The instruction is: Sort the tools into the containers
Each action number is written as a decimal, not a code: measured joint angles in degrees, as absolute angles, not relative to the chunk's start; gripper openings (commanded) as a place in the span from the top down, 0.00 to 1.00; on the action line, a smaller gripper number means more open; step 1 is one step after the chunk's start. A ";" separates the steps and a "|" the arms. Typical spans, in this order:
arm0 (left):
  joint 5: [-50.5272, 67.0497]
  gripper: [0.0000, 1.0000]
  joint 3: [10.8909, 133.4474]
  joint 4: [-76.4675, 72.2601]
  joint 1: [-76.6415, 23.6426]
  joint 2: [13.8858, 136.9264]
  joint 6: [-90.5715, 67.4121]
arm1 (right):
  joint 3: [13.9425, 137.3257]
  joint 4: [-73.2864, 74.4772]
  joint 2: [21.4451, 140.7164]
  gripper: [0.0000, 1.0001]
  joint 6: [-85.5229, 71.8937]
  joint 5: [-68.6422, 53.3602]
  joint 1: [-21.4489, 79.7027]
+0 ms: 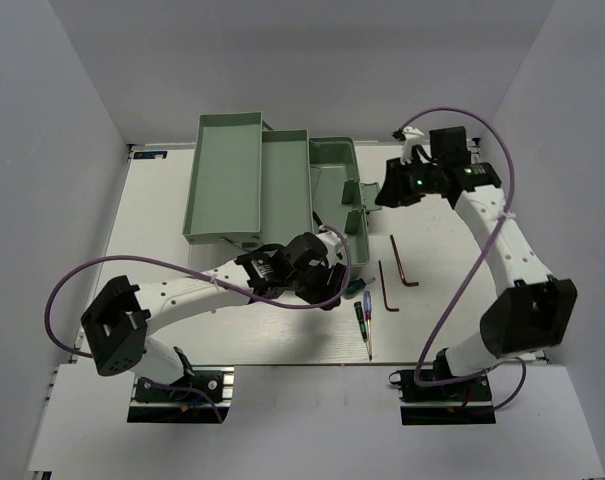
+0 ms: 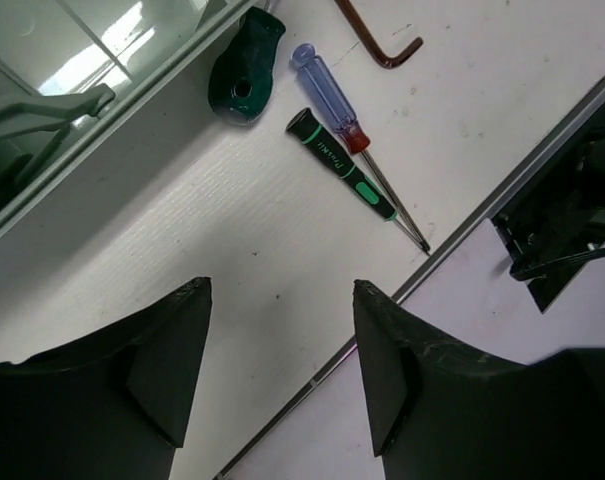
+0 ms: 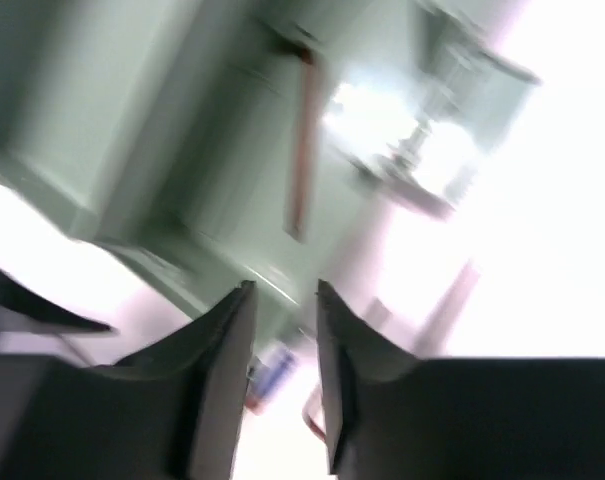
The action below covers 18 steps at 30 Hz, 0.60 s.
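Observation:
The stubby green screwdriver point(image 2: 244, 70), the purple-handled screwdriver point(image 2: 330, 92) and the dark green precision screwdriver point(image 2: 342, 165) lie together on the white table beside the mint-green toolbox point(image 1: 227, 180). Two hex keys point(image 1: 403, 262) point(image 1: 386, 290) lie to their right. In the blurred right wrist view a thin brown hex key point(image 3: 302, 140) lies inside a toolbox compartment. My left gripper point(image 2: 282, 290) is open and empty, just short of the screwdrivers; it also shows in the top view point(image 1: 332, 283). My right gripper point(image 3: 285, 290) hovers over the toolbox's right side point(image 1: 385, 190), its jaws slightly apart with nothing between them.
The toolbox's mint-green tray and handle point(image 2: 42, 110) lie at the left of the left wrist view. The table's near edge strip point(image 2: 462, 235) runs just beyond the screwdriver tips. Grey walls enclose the table on three sides.

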State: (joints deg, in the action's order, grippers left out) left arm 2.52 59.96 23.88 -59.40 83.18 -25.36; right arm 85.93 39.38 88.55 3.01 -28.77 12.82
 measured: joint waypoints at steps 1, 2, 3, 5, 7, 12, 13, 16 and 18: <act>2.50 0.34 60.16 23.90 -59.53 83.85 -25.39 | 84.49 40.29 86.52 0.67 4.05 -26.44 11.94; 2.42 0.34 60.51 23.97 -59.70 84.60 -25.43 | 83.24 41.30 85.08 0.68 4.95 -24.21 11.27; 2.37 0.36 60.95 23.92 -59.92 85.19 -25.39 | 81.28 41.69 83.81 0.68 5.82 -21.39 10.52; 2.33 0.43 61.69 23.92 -60.34 85.95 -25.39 | 75.44 42.06 81.71 0.68 7.90 -16.62 8.86; 2.35 0.50 62.30 23.90 -60.71 86.32 -25.36 | 68.10 42.41 80.55 0.62 9.65 -12.88 7.57; 2.35 0.43 64.99 23.42 -61.34 88.66 -24.95 | 55.40 42.70 83.07 0.50 12.82 -8.69 6.94; 2.35 0.41 65.54 23.31 -61.45 89.27 -24.86 | 54.81 42.35 84.53 0.49 12.88 -8.47 7.05; 2.31 0.35 66.35 23.33 -61.91 90.06 -24.77 | 55.07 40.14 88.58 0.47 12.64 -8.19 7.57; 2.04 0.34 66.50 23.38 -62.24 90.13 -24.88 | 55.51 38.13 91.59 0.47 12.21 -8.08 7.75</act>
